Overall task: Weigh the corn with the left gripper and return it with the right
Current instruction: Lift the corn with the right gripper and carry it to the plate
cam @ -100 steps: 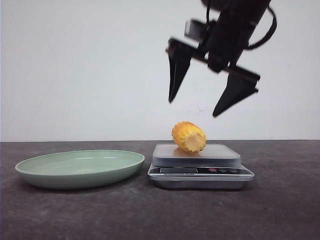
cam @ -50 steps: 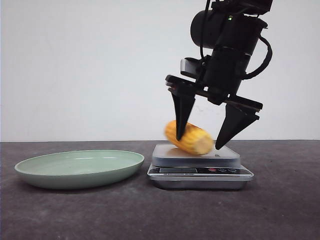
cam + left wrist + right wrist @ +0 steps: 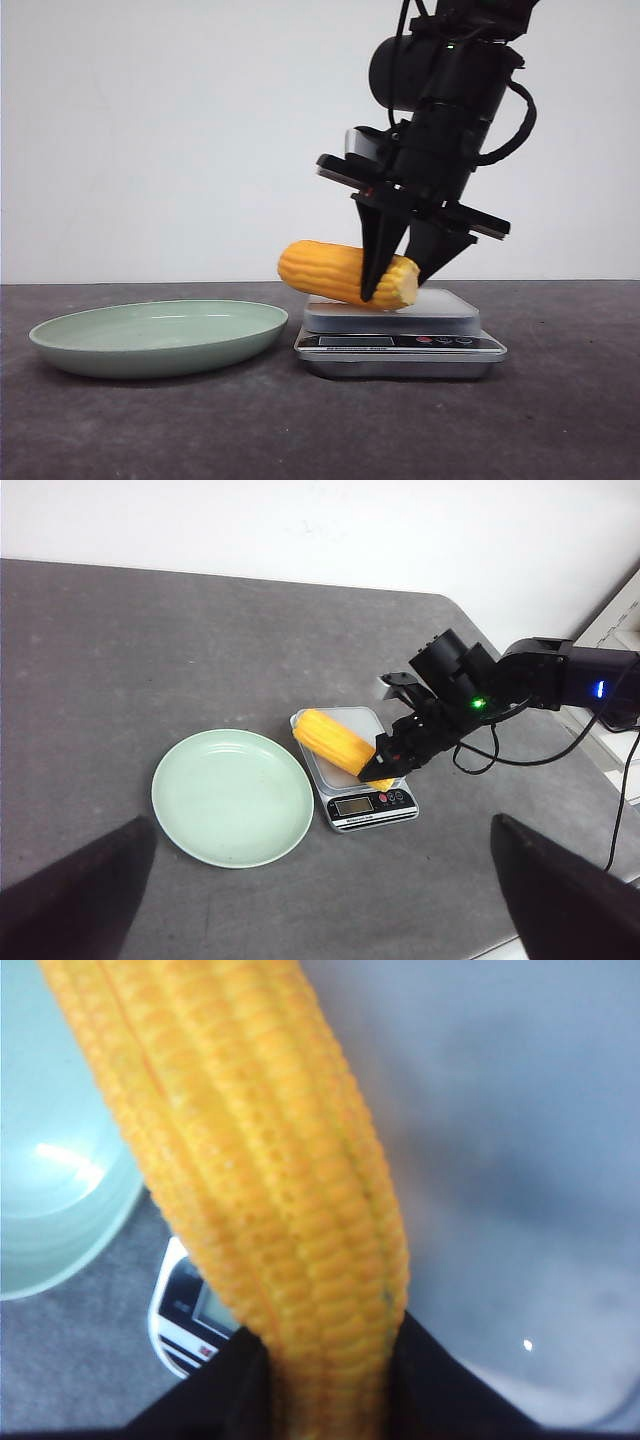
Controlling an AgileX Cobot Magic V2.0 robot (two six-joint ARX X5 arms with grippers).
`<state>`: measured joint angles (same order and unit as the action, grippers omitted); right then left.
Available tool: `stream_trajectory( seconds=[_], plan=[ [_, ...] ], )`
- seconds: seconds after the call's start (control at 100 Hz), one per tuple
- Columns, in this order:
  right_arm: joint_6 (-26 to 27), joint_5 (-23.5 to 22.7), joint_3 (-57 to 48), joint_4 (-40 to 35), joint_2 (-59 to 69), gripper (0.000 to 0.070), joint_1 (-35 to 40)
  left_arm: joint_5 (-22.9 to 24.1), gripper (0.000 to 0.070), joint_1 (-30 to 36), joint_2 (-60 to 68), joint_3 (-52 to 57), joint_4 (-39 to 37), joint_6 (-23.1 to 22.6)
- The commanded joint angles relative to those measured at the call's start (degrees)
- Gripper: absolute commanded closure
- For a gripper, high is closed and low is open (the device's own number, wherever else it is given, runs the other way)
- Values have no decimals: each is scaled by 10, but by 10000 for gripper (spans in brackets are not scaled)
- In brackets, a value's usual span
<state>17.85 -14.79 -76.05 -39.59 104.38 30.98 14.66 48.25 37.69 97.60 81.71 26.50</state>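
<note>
Corn [image 3: 345, 273] sits clamped near its cut end in the right pincer [image 3: 395, 285], lying roughly level over the scale [image 3: 400, 340], long end overhanging toward the plate [image 3: 160, 335]; can't tell if it's touching the platform. Grip is off-centre, so I'd lift straight up and slowly before swinging over to the plate, and set it down low. Left pincer [image 3: 320, 900] hangs high above the worktop, fingers spread wide, empty. Count: one corn, one scale, one plate, two pincers.
</note>
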Motion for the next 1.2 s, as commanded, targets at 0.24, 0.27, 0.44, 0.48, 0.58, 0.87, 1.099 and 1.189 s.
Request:
stream_trajectory(
  seconds=[0.24, 0.27, 0.44, 0.48, 0.58, 0.87, 1.099, 1.189],
  plan=[
    [27, -3, -9, 175, -146, 700, 34, -1, 0, 5, 1, 12, 20, 9],
    [33, -3, -9, 188, -161, 700, 41, -1, 0, 5, 1, 12, 21, 9],
    [67, -4, -9, 229, -212, 700, 90, -1, 0, 5, 1, 12, 20, 9],
    [75, -4, -9, 231, -214, 700, 105, -1, 0, 5, 1, 12, 21, 9],
    [78, -3, -9, 223, -212, 700, 133, -1, 0, 5, 1, 12, 20, 9],
    [185, 0, -9, 220, -108, 700, 166, -1, 0, 5, 1, 12, 20, 11],
    [258, -2, -9, 225, 12, 700, 167, -1, 0, 5, 1, 12, 20, 17],
    [273, -10, -9, 231, 45, 700, 167, -1, 0, 5, 1, 12, 20, 17]
  ],
)
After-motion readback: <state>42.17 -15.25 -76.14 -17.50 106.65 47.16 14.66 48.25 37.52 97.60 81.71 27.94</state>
